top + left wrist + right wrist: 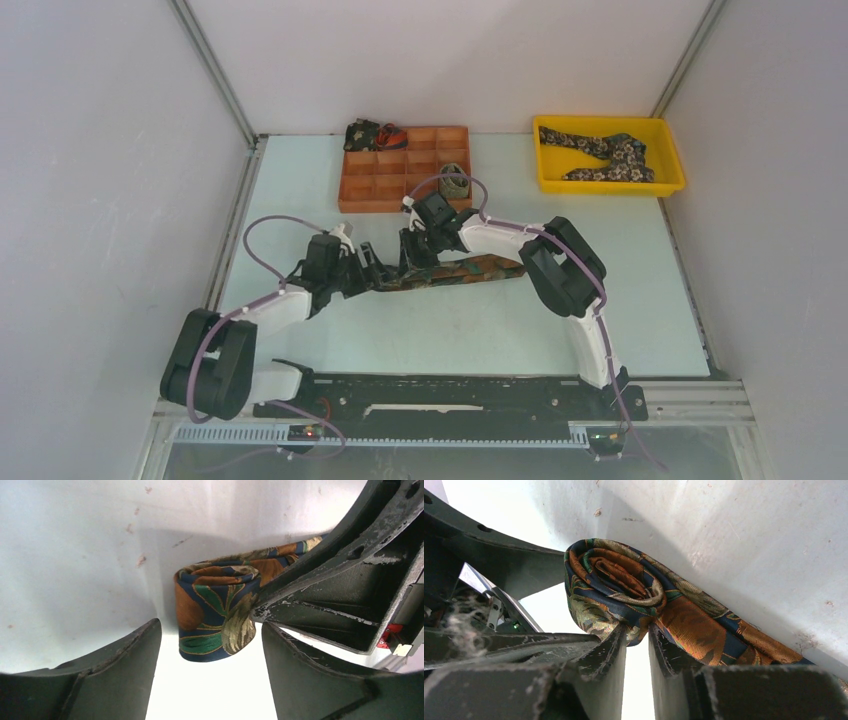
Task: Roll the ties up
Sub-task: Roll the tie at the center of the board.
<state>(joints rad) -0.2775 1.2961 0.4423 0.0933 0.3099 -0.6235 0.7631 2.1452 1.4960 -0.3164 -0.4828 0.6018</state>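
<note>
Pale blue-white table (450, 330) carries everything. Yellow plastic bin (610, 187) sits at far R and holds a dark floral tie (600, 155), loose and unrolled. Orange plastic compartment tray (400, 206) is at far centre.

Long navy-rust-green patterned tie (480, 268) lies on the table btwn the two arms. Its tail runs R, flat. Its L end is wound into a coil (624, 590) standing on edge, layers visible.

R tool (636, 637): fingers nearly together, tips clamped on the coil's lower edge. L tool (210, 645): fingers well apart, w/ the coil (215, 615) just ahead in the gap. Can't tell if either finger touches it.

In the top view both tools (372, 268) (415, 250) meet at the tie's L end.

Smallest: a dark floral roll w/ an orange-red bit (375, 134) at the tray's far-L corner, and an olive rolled tie (455, 184) in a near-R cell.
</note>
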